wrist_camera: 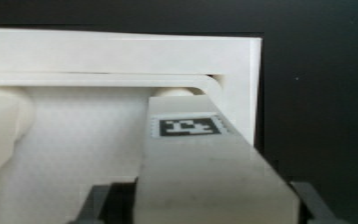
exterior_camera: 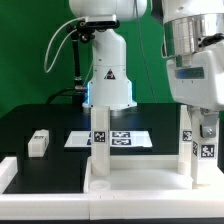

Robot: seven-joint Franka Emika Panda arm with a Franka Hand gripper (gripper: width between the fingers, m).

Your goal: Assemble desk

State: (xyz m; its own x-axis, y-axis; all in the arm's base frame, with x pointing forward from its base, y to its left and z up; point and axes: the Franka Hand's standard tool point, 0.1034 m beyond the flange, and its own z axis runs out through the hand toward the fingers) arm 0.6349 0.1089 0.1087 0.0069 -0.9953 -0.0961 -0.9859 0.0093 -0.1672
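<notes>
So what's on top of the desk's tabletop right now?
Three tagged legs stand upright on the tabletop: a free leg toward the exterior view's left, another at its right, and the held leg in front of that one, clamped in the claw. The claw covers that leg's top end.

Hand (exterior_camera: 203, 130) vert., pointing down, tight on leg (wrist_camera: 202, 150)

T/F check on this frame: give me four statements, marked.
1. The jaws grip a leg. True.
2. A loose leg lies on the table. True.
3. The marker board lies on the tabletop. False: it lies flat on the table, behind the tabletop.
4. No leg stands on the tabletop. False: an upright leg stands near its end at the exterior view's left.
</notes>
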